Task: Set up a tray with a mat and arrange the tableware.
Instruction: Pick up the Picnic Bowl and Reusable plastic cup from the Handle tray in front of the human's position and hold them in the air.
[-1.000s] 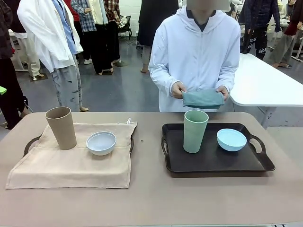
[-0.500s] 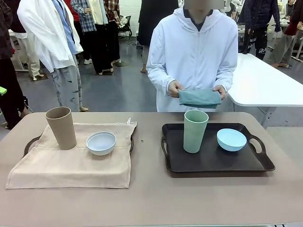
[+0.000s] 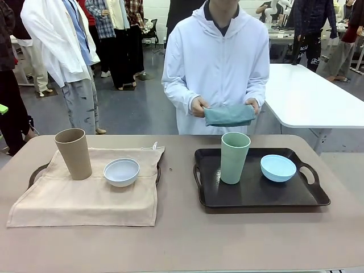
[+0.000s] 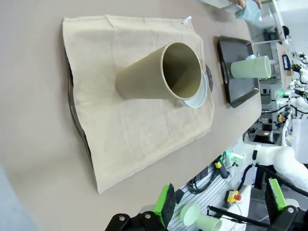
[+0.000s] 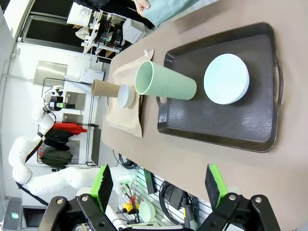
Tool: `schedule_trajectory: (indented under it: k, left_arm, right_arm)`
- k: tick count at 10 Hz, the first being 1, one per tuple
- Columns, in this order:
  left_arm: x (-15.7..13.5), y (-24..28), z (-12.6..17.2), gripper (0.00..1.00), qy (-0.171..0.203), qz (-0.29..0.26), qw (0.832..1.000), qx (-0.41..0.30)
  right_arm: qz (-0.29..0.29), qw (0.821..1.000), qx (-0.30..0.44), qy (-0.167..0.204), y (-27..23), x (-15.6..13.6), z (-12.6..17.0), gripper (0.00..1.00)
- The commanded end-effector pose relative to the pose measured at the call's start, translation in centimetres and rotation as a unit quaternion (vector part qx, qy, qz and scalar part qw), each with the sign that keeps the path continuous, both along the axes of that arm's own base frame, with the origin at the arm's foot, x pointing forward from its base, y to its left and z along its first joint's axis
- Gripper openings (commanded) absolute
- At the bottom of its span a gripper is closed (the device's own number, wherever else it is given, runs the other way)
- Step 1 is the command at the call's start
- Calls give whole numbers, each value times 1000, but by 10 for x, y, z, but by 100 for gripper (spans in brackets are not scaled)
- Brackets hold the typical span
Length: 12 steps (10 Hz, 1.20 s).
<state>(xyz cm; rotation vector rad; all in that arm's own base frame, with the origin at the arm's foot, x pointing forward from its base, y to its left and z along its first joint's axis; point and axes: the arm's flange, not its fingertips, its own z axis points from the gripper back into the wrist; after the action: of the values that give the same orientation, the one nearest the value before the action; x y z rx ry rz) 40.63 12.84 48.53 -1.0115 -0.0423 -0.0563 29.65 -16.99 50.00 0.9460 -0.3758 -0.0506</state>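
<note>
On the left, a beige mat (image 3: pixel 91 190) covers a dark tray whose handle (image 3: pixel 35 172) pokes out. A tan cup (image 3: pixel 73 153) and a white bowl (image 3: pixel 121 172) stand on that mat. On the right, a bare dark tray (image 3: pixel 256 196) holds a pale green cup (image 3: pixel 234 157) and a light blue bowl (image 3: pixel 278 168). The person at the far side holds a folded teal cloth (image 3: pixel 229 115) in both hands. My left gripper (image 4: pixel 221 211) is open, high up to the left of the tan cup (image 4: pixel 161 72) and mat (image 4: pixel 130 115). My right gripper (image 5: pixel 159 192) is open, high up to the right of the green cup (image 5: pixel 163 82) and blue bowl (image 5: pixel 226 79).
Bare tan tabletop (image 3: pixel 182 239) lies along the near edge and between the two trays. A white table (image 3: pixel 318 96) stands behind at the right. Other people stand in the background at the left.
The person has stepped toward picture left and raised the folded teal cloth slightly. The cups, bowls, mat and trays have not moved.
</note>
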Motion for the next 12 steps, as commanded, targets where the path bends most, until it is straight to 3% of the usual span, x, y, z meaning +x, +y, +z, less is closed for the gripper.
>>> schedule_trajectory:
  k: [1, 10, 11, 12]
  left_arm:
    - [1, 1, 2, 100, -2, 1, 1000, 1]
    - [0, 0, 0, 100, 0, 0, 1000, 0]
    - [8, -23, 25, 100, -54, -16, 998, 19]
    - [18, -54, 49, 100, -80, -39, 994, 58]
  right_arm:
    - [1, 1000, 6, -8, 0, 2, 0, 100]
    - [1, 1000, -1, 0, 1, 0, 0, 100]
    - [-13, 998, -62, 12, 12, 14, 19, 100]
    - [-17, 990, -127, 56, 26, 31, 34, 100]
